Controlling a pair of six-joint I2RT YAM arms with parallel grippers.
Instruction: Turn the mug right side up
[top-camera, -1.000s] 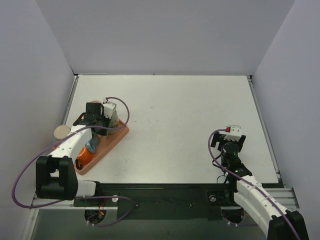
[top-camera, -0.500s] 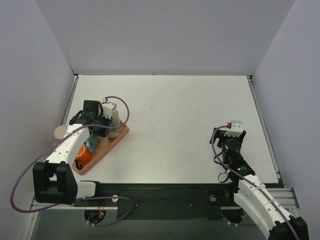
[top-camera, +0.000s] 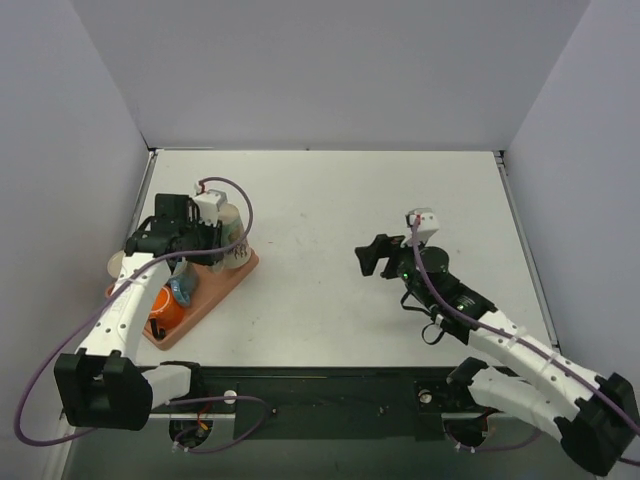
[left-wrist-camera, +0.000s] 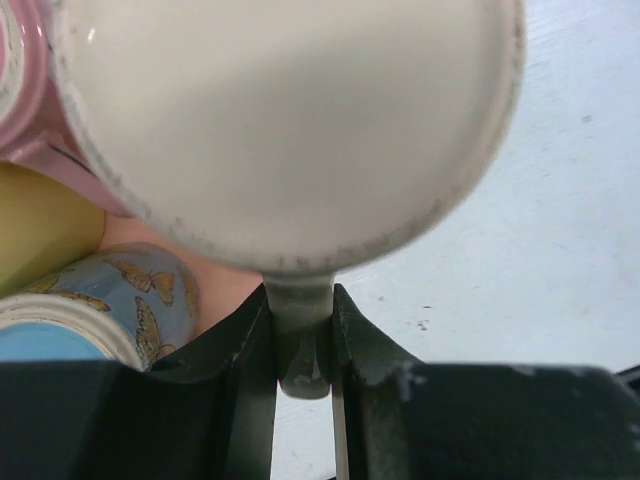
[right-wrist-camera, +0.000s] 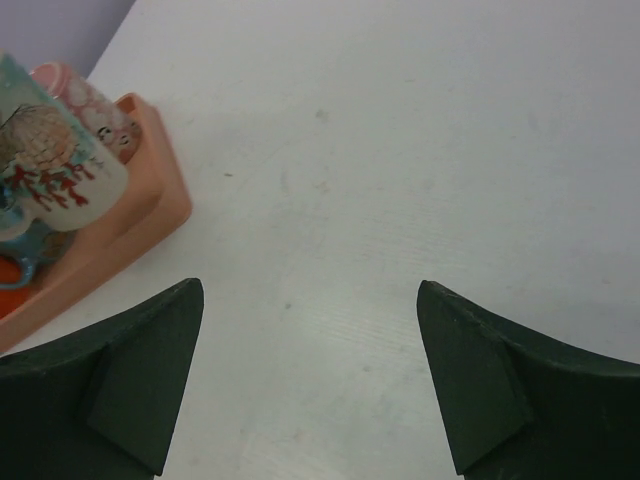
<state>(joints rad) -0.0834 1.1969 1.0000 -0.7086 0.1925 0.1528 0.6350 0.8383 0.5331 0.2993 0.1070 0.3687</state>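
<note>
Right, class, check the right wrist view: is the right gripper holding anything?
No, the right gripper is open, and only the table shows between its jaws.

right pincer (right-wrist-camera: 308, 290): spread wide above table (right-wrist-camera: 400, 150) | mug (right-wrist-camera: 48, 150): over tray (right-wrist-camera: 165, 205), view's left edge

1. You will find no word, number, brand or sign that can be read in any view
2. The mug (right-wrist-camera: 55, 165) bears a printed picture with red marks on its side; you cannot make letters of them
</note>
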